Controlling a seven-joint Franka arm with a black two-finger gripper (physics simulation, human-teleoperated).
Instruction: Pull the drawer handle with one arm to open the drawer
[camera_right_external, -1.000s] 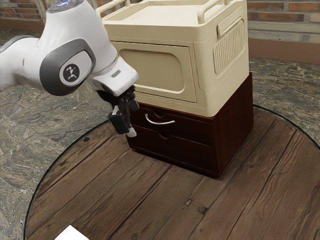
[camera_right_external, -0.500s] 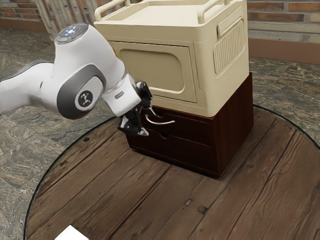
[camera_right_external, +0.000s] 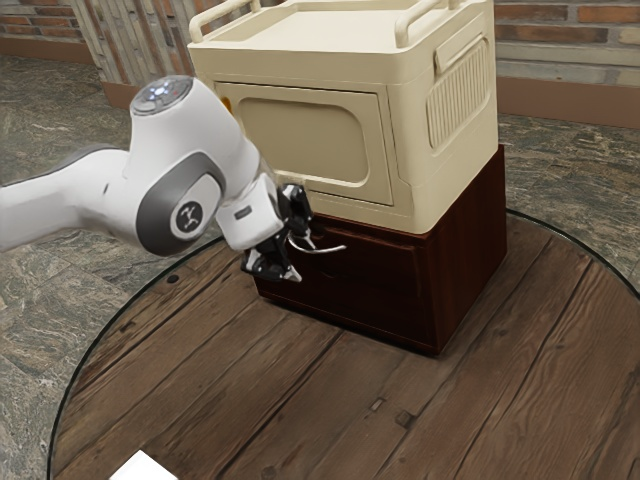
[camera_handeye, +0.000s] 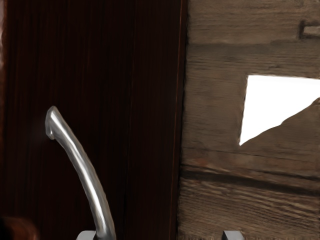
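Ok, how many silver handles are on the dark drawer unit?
1: the curved silver handle, on the front of the dark drawer unit, by my gripper, which may hide another.

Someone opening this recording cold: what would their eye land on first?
Probably the big cream box, sitting on the dark drawer unit on the wooden table. Next, the white arm reaching in from the exterior view's left, its claw open at the curved silver handle. A stark white patch at the exterior view's bottom edge also stands out.
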